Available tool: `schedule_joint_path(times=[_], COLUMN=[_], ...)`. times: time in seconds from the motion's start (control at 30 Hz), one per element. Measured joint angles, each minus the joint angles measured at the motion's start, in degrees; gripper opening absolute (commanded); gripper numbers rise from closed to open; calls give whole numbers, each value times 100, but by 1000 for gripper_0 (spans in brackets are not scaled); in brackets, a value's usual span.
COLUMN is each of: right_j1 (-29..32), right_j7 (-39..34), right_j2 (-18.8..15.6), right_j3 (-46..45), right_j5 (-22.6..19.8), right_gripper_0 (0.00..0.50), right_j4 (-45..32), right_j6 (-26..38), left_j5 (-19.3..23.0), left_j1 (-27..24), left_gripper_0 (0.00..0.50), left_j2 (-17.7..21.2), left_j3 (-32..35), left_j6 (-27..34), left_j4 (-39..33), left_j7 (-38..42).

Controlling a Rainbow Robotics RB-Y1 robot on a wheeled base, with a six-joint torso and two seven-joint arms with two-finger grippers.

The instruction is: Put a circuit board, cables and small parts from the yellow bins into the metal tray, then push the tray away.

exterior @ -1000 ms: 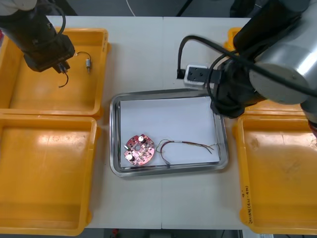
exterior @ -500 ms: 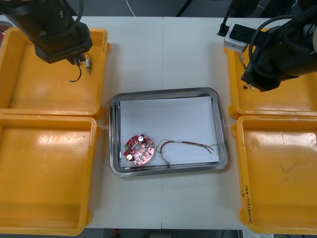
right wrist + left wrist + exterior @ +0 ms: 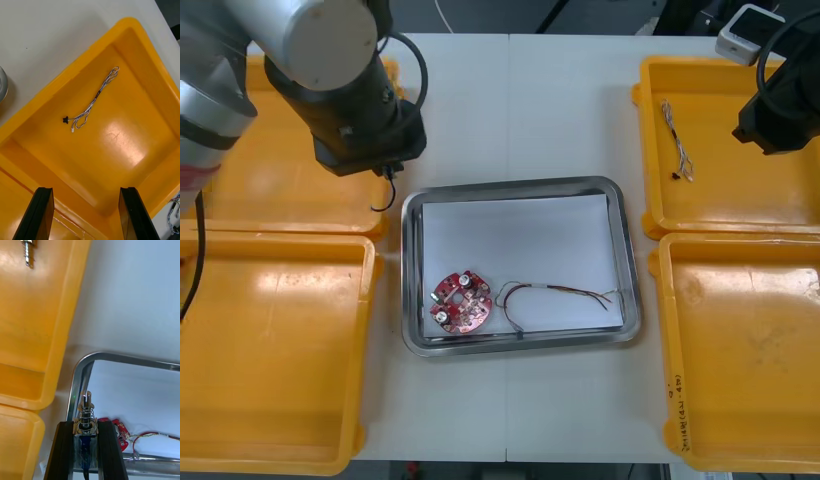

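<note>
table: light worktop point(image 3: 510, 110), two yellow bins down each side, tray between them
near-left bin point(image 3: 275, 350): at the near-left corner of the worktop, orange floor showing
near-right bin point(image 3: 745, 350): at the near-right corner, orange floor showing
metal tray point(image 3: 520, 345): middle of the worktop, shiny rim, white inside, lying flat
circuit board point(image 3: 461, 301): round, red, flat in the tray's near-left corner, close to the near rim
red and yellow cable point(image 3: 560, 294): in the tray along its near edge, just right of the board, one end reaching the near-right corner
far-left bin point(image 3: 240, 190): far-left corner of the worktop, partly under the left arm; a small metal part point(image 3: 28, 251) lies on its floor
far-right bin point(image 3: 720, 200): far-right corner of the worktop
twisted blue and white cable point(image 3: 677, 140): loose on the far-right bin's floor near its left wall, apart from the right gripper
left arm point(image 3: 330, 60): reaches over the far-left bin's right wall, wrist pointing down
left gripper point(image 3: 85, 423): above the tray's far-left corner, fingers clamped on a spring-wound metal part point(image 3: 86, 408) that lies level between them; a thin black lead point(image 3: 387, 196) curls down below it
right arm point(image 3: 785, 100): over the far-right bin's right side
right gripper point(image 3: 86, 189): above the far-right bin's floor, fingers spread wide, nothing between them
</note>
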Motion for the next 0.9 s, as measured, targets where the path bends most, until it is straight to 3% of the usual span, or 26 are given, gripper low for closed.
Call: schedule_joint_path(times=[0.27,0.67,0.9], right_j1=[-164,-1190,-1466], right_j7=[-224,-542,-805], right_j2=[1,363,527], right_j3=[-150,-173,-283], right_j5=[107,986,1096], right_gripper_0=[500,500,500], right_j4=[1137,3021,3761], right_j6=[0,-4,-567], left_j5=[-244,-671,-743], left_j1=[167,630,748], left_gripper_0=[3,4,4], left_j2=[-273,-315,-327], left_j3=[-458,-994,-1180], left_j6=[-308,-1010,-1492], left_j4=[1,7,247], left_j7=[0,1,1])
